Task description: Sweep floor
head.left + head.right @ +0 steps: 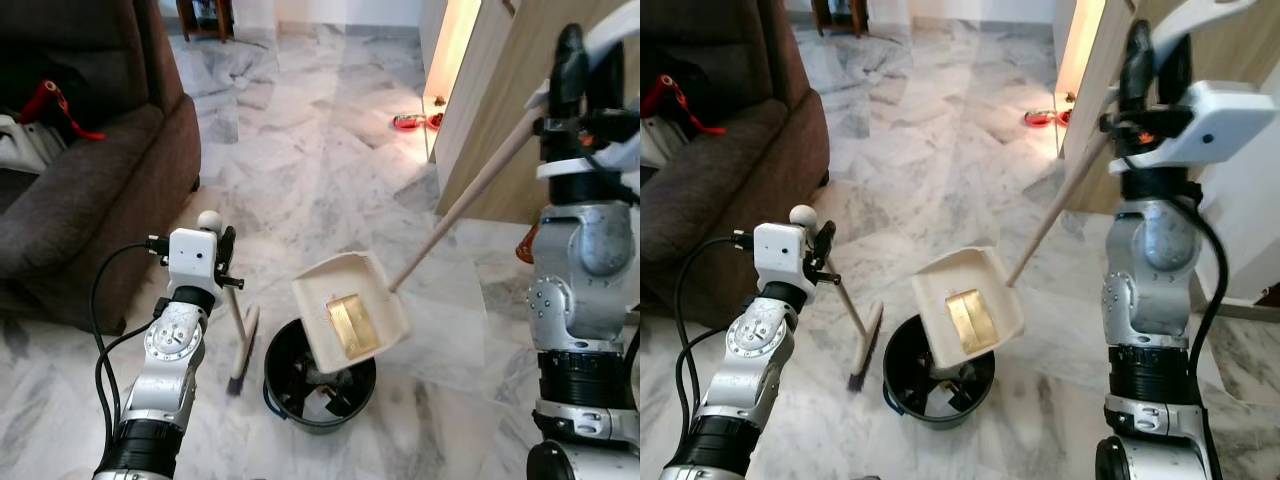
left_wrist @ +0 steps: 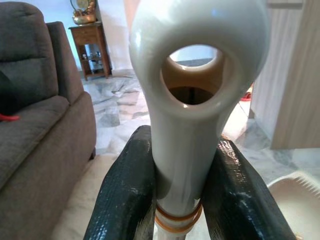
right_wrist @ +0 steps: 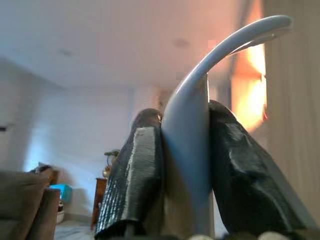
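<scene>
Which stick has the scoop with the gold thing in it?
The long stick in the right pincer. It slants down to the cream dustpan tipped over the black bin, gold thing inside. The left pincer's stick carries the broom.

Bright daylight, warm doorway glare
</scene>
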Tool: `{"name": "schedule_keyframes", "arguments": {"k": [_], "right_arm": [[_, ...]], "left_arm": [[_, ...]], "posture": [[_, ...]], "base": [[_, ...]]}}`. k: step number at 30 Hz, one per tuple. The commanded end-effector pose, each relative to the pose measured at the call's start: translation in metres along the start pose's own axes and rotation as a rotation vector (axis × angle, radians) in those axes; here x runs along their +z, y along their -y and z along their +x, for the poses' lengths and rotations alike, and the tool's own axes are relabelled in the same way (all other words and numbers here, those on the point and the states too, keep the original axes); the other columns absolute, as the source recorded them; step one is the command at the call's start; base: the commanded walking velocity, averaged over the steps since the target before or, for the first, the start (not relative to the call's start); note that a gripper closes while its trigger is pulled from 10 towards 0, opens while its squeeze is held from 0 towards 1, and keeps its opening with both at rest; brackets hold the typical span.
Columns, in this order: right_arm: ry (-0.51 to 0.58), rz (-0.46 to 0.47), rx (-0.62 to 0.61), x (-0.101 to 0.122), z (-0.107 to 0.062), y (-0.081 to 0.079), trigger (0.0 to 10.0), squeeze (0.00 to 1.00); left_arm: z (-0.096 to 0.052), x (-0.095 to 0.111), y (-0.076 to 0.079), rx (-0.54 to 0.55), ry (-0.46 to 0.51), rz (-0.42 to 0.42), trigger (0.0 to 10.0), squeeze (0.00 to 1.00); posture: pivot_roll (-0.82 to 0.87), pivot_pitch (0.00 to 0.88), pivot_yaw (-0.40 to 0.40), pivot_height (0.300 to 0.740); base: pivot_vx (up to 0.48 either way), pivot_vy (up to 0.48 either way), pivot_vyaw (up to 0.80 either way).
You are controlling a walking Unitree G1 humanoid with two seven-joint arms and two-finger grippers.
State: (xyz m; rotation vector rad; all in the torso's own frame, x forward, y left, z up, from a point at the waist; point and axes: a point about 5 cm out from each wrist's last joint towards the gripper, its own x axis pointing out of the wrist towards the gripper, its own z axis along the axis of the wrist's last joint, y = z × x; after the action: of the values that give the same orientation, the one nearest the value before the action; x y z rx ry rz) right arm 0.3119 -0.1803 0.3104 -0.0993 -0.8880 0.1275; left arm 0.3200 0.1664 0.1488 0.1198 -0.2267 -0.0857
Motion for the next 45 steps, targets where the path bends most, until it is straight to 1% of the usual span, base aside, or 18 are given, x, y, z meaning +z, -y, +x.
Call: {"name": "schedule_keyframes", "arguments": {"k": [1, 2, 5, 6, 8, 11, 15, 18, 19, 21, 25, 27, 28, 30, 32, 37, 42, 45], "right_arm": [[0.149, -0.062, 0.029, 0.029, 0.008, -0.001, 10.0, 0.00], [0.165, -0.095, 0.058, 0.032, 0.008, -0.005, 10.0, 0.00], [0.174, -0.099, 0.078, 0.035, 0.009, -0.010, 10.0, 0.00], [0.183, -0.080, 0.093, 0.038, 0.010, -0.014, 10.0, 0.00], [0.186, -0.072, 0.096, 0.039, 0.010, -0.015, 10.0, 0.00], [0.191, -0.014, 0.086, 0.042, 0.011, -0.018, 10.0, 0.00], [0.206, 0.007, 0.080, 0.048, 0.012, -0.022, 10.0, 0.00], [0.213, 0.077, 0.069, 0.053, 0.013, -0.027, 10.0, 0.00], [0.212, 0.086, 0.077, 0.054, 0.012, -0.030, 10.0, 0.00], [0.212, 0.087, 0.078, 0.055, 0.011, -0.031, 10.0, 0.00], [0.223, 0.119, 0.044, 0.060, 0.009, -0.033, 10.0, 0.00], [0.237, 0.099, 0.059, 0.066, 0.008, -0.038, 10.0, 0.00], [0.239, 0.140, 0.041, 0.066, 0.006, -0.041, 10.0, 0.00], [0.234, 0.170, 0.035, 0.065, 0.004, -0.045, 10.0, 0.00], [0.225, 0.198, 0.053, 0.064, 0.000, -0.055, 10.0, 0.00], [0.255, 0.218, 0.084, 0.073, 0.000, -0.064, 10.0, 0.00], [0.276, 0.209, 0.123, 0.077, 0.000, -0.070, 10.0, 0.00], [0.288, 0.185, 0.147, 0.079, 0.000, -0.073, 10.0, 0.00]], "left_arm": [[0.001, 0.011, 0.000, -0.001, 0.063, 0.010, 10.0, 0.00], [0.001, 0.011, 0.000, -0.002, 0.063, 0.010, 10.0, 0.00], [0.001, 0.011, 0.000, -0.002, 0.063, 0.010, 10.0, 0.00], [0.001, 0.011, 0.000, -0.002, 0.064, 0.010, 10.0, 0.00], [0.001, 0.011, 0.000, -0.002, 0.064, 0.009, 10.0, 0.00], [0.002, 0.012, 0.000, -0.003, 0.067, 0.007, 10.0, 0.00], [0.002, 0.013, -0.001, 0.000, 0.071, 0.007, 10.0, 0.00], [0.003, 0.013, -0.001, 0.001, 0.072, 0.008, 10.0, 0.00], [0.003, 0.014, -0.001, 0.001, 0.072, 0.008, 10.0, 0.00], [0.003, 0.014, -0.001, 0.002, 0.072, 0.007, 10.0, 0.00], [0.003, 0.014, -0.001, 0.002, 0.073, 0.006, 10.0, 0.00], [0.003, 0.014, -0.001, 0.002, 0.073, 0.004, 10.0, 0.00], [0.003, 0.014, -0.001, 0.002, 0.073, 0.003, 10.0, 0.00], [0.003, 0.014, -0.001, 0.001, 0.073, 0.003, 10.0, 0.00], [0.003, 0.014, 0.001, -0.003, 0.075, -0.001, 10.0, 0.00], [0.003, 0.014, -0.001, 0.000, 0.077, 0.000, 10.0, 0.00], [0.003, 0.014, -0.002, 0.001, 0.078, 0.000, 10.0, 0.00], [0.003, 0.015, -0.002, -0.001, 0.079, -0.001, 10.0, 0.00]], "posture": [[0.18, 0.105, -0.015, 0.740], [0.18, 0.107, -0.015, 0.740], [0.17, 0.107, -0.015, 0.740], [0.17, 0.108, -0.017, 0.740], [0.17, 0.108, -0.017, 0.740], [0.18, 0.109, -0.018, 0.740], [0.18, 0.110, -0.018, 0.740], [0.18, 0.109, -0.020, 0.740], [0.18, 0.109, -0.020, 0.740], [0.18, 0.109, -0.020, 0.740], [0.17, 0.108, -0.020, 0.740], [0.17, 0.109, -0.020, 0.740], [0.17, 0.109, -0.020, 0.740], [0.17, 0.109, -0.020, 0.740], [0.18, 0.111, -0.021, 0.740], [0.17, 0.111, -0.020, 0.740], [0.18, 0.112, -0.019, 0.740], [0.17, 0.113, -0.018, 0.740]], "base": [[0.000, 0.000, 0.00], [0.000, 0.000, 0.00], [0.000, 0.000, 0.00], [0.000, 0.000, 0.00], [0.000, 0.000, 0.00], [0.000, 0.000, 0.00], [0.000, 0.000, 0.00], [0.000, 0.000, 0.00], [0.000, 0.000, 0.00], [0.000, 0.000, 0.00], [0.000, 0.000, 0.00], [0.000, 0.000, 0.00], [0.000, 0.000, 0.00], [0.000, 0.000, 0.00], [0.000, 0.000, 0.00], [0.000, 0.000, 0.00], [0.000, 0.000, 0.00], [0.000, 0.000, 0.00]]}}
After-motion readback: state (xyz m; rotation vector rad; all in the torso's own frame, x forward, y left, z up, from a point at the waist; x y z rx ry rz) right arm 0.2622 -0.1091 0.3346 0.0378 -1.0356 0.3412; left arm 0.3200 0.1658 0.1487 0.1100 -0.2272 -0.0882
